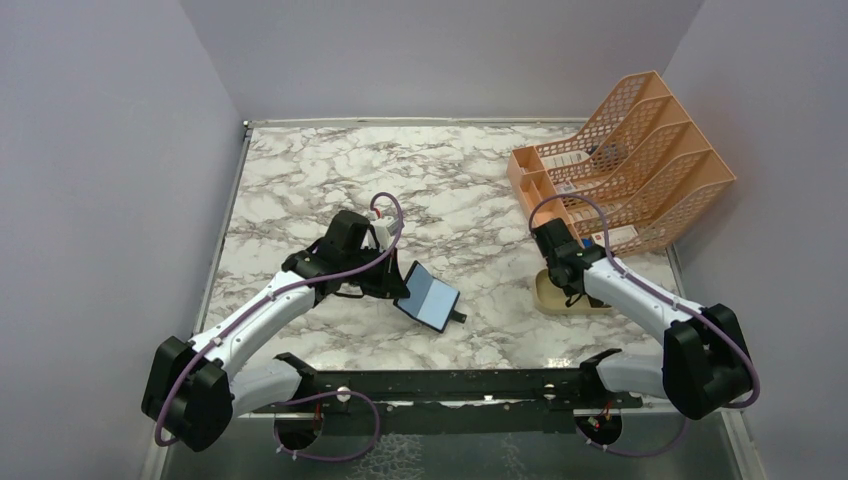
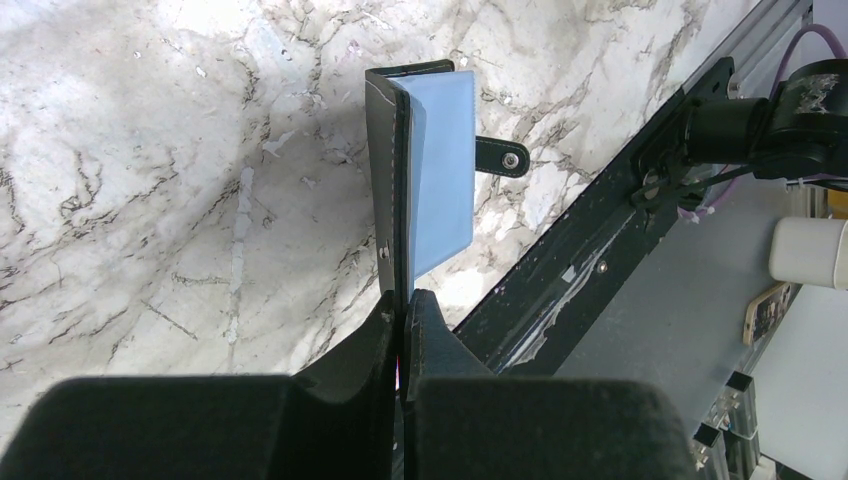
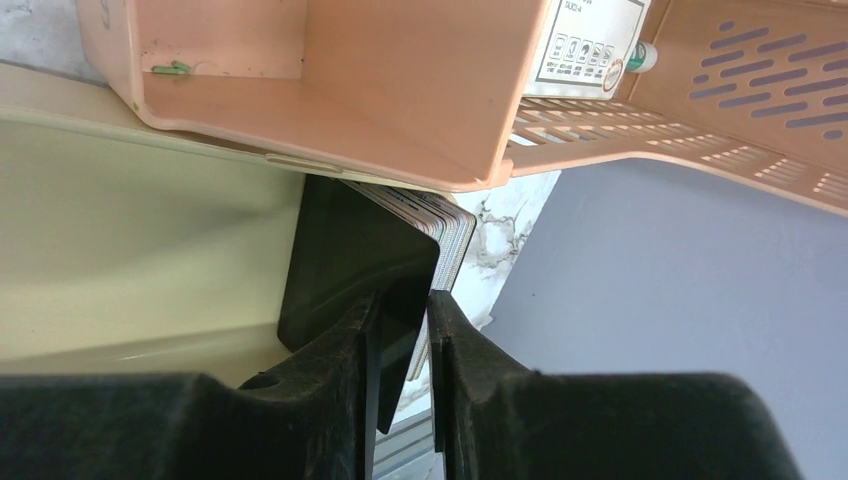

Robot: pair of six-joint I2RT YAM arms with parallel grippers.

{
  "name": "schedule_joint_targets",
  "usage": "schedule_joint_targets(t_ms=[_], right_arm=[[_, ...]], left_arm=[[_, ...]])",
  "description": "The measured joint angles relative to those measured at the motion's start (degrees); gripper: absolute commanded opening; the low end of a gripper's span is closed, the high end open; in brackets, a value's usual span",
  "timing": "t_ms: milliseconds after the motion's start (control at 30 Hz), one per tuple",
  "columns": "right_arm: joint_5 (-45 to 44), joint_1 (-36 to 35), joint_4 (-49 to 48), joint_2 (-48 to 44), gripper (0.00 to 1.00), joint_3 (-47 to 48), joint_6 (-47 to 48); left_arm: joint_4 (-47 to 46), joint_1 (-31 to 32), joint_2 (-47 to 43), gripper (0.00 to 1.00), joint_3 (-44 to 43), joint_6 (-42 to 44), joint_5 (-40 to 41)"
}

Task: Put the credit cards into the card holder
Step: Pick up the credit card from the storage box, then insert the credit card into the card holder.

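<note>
Item: small black folding card holder (image 2: 385, 180), pinched upright in my left gripper (image 2: 402, 308), open.
Item: stack of thin plastic credit cards (image 3: 453, 230) at the tan oval dish (image 3: 120, 240). My right gripper (image 3: 402, 330) sits narrow astride its edge (clamped or not, I cannot tell).
Care: bite squarely, lift level.

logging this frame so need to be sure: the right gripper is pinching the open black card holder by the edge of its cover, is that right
Not quite: the left gripper pinches the open card holder by the edge of its cover, as the left wrist view shows. The right gripper is instead at the tan dish, its fingers either side of the credit cards.
</note>
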State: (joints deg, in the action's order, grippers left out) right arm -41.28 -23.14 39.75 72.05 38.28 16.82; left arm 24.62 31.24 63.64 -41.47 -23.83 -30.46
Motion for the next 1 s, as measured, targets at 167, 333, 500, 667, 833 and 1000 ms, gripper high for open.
schedule_joint_targets(t_ms=[167, 333, 500, 667, 833, 1000], right_arm=[[0.96, 0.00, 0.07, -1.36, 0.08, 0.11, -0.02], [4.70, 0.00, 1.31, -1.68, 0.01, 2.84, 0.09], [11.85, 0.00, 3.93, -3.10, 0.01, 7.48, 0.42], [19.19, 0.00, 6.78, -4.50, 0.01, 14.43, -0.52], [28.83, 0.00, 5.60, -7.37, 0.01, 21.66, -4.66], [38.23, 0.00, 1.66, -10.93, 0.01, 23.50, -10.82]], left_arm=[[0.02, 0.00, -0.24, 0.00, 0.00, 0.00, 0.04], [0.02, 0.00, -0.57, 0.00, 0.00, 0.00, 0.11], [0.07, 0.00, -0.63, 0.00, 0.00, 0.00, 0.26], [0.09, 0.00, -0.63, 0.00, 0.00, -0.15, 0.57], [-2.03, 0.00, -0.57, 0.00, 0.28, -3.58, 0.44], [-9.44, 0.00, 0.79, 0.00, 3.69, -10.32, -1.01]])
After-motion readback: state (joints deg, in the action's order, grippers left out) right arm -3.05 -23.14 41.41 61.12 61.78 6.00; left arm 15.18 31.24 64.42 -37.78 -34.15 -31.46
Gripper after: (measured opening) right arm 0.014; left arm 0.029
